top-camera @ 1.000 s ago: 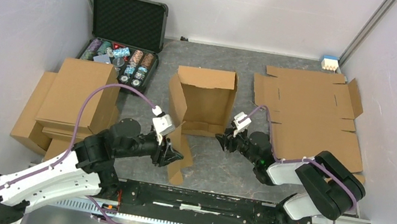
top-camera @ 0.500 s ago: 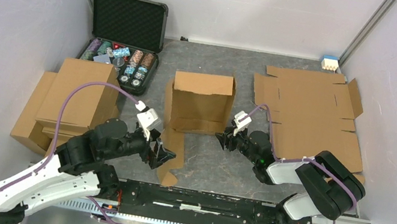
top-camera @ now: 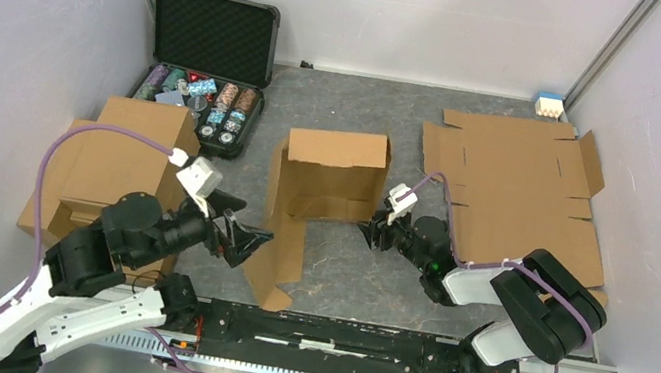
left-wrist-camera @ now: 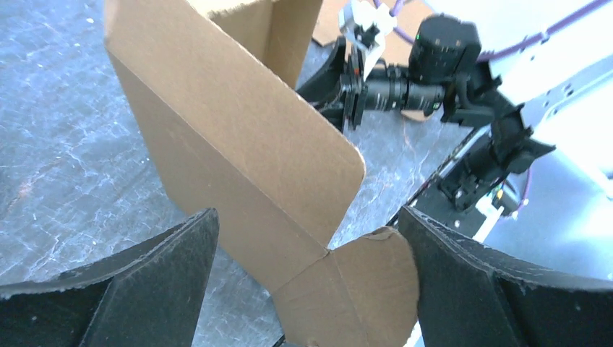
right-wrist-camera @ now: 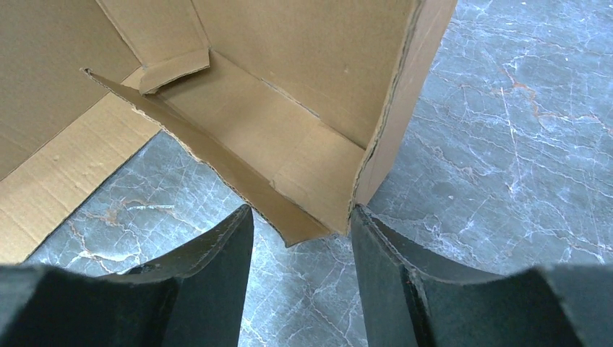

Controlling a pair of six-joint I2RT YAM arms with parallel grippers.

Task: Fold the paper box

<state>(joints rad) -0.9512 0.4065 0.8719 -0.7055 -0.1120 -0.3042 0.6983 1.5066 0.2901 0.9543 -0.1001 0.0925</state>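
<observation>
Cardboard sits at the middle of the table (top-camera: 340, 285): the paper box (top-camera: 328, 176) is half raised, its back wall upright and a low front lip showing in the right wrist view. Its long side panel (top-camera: 280, 254) sags outward toward 7 o'clock and ends in a rounded tab.

The left gripper (top-camera: 254, 243) hangs at 8 o'clock of the box, jaws spread fully wide and holding nothing. In its own view the panel lies between and beyond the fingers, untouched.

The right gripper (top-camera: 370, 231) is at the box's 4 o'clock corner, jaws partly apart and straddling that corner. One finger is against the side wall, and I see no pinch.

The step in hand looks like raising the side walls, with the task well short of done. The next move likely calls for the left gripper to take the sagging panel and swing it upright, while the right steadies the corner so the box does not slide.
</observation>
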